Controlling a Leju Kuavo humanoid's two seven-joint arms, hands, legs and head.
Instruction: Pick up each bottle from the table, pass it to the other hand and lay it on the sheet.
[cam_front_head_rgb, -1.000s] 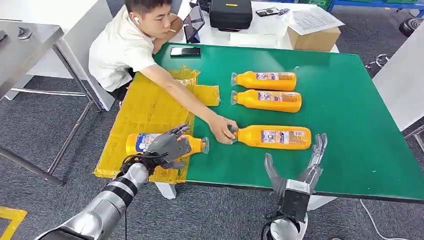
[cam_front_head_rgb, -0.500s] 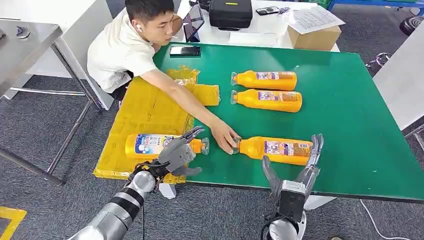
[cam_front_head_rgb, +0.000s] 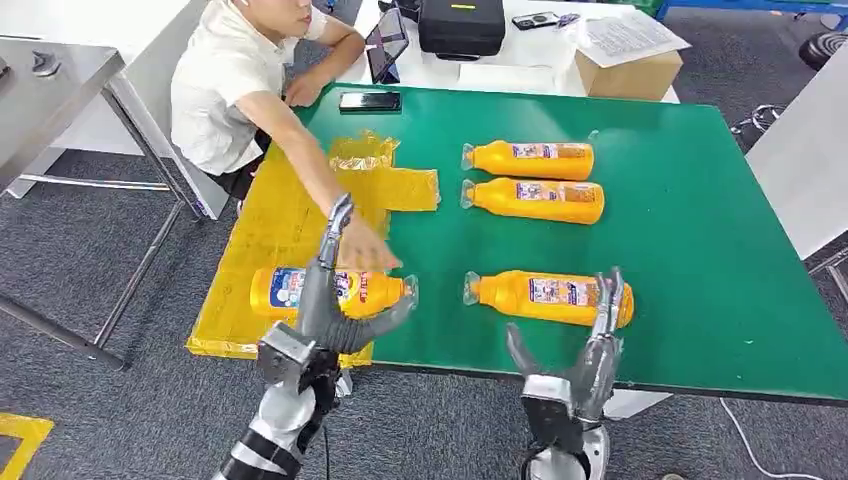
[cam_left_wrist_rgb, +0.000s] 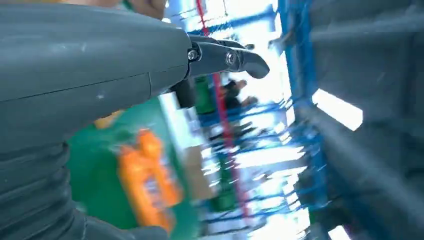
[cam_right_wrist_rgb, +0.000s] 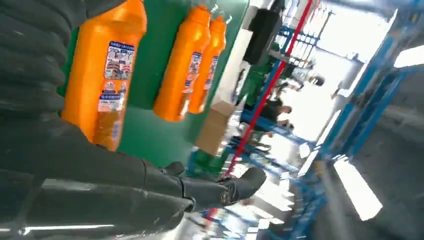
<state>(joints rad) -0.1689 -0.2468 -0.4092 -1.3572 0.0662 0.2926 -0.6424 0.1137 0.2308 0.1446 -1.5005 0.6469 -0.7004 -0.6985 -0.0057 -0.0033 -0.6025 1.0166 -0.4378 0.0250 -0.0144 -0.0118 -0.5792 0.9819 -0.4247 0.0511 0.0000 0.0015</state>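
Left hand stands with fingers spread and empty at the lower left, in front of a bottle lying on the yellow sheet. Right hand, wide and empty, sits lower centre, just below another bottle on the green table. A person's hand hovers near the sheet bottle.

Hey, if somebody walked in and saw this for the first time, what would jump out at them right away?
Probably the bright orange bottles: two side by side mid-table, one near the front edge, and one lying on the yellow sheet at the left, all against the green table. Next, the left robot hand and right robot hand, both raised open at the near edge, and a person's hand reaching over the sheet.
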